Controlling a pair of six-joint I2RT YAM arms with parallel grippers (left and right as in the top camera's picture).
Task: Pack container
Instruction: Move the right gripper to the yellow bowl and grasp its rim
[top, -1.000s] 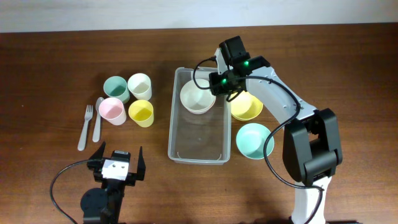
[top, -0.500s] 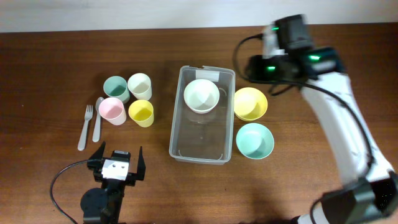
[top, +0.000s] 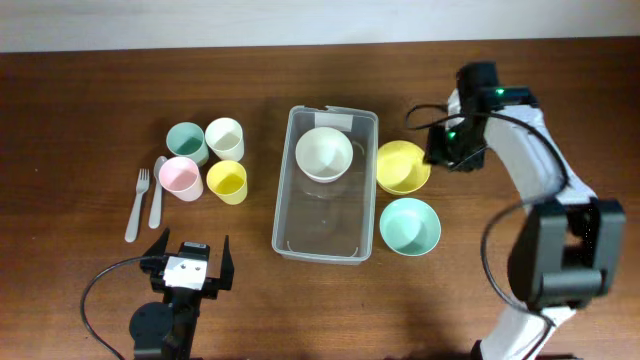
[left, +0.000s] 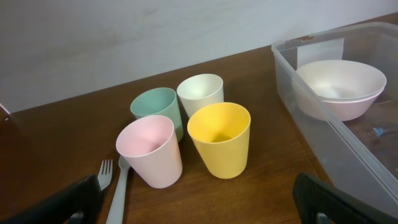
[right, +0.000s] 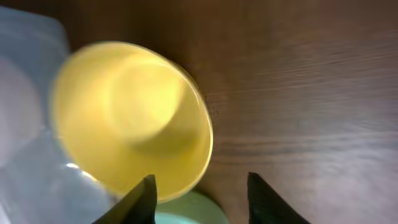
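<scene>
A moment ago the right hand (top: 442, 150) was over the white bowl (top: 323, 153). Now it has let go and moved toward the right edge of the desk (top: 80, 290). It is partly open, with nothing in it, just beside the yellow bowl (top: 402, 166).

The white bowl now sits inside the container (top: 283, 205), at its far end. The container lies in the middle of the desk. So two bowls are packed, one inside the other, and I think the yellow bowl comes next.

The left hand (top: 190, 255) waits open and holds nothing, near the near edge.

The right wrist view is blurry. It shows only a thin bit of the teal bowl (top: 409, 225). The left wrist view cuts off most of the container.
</scene>
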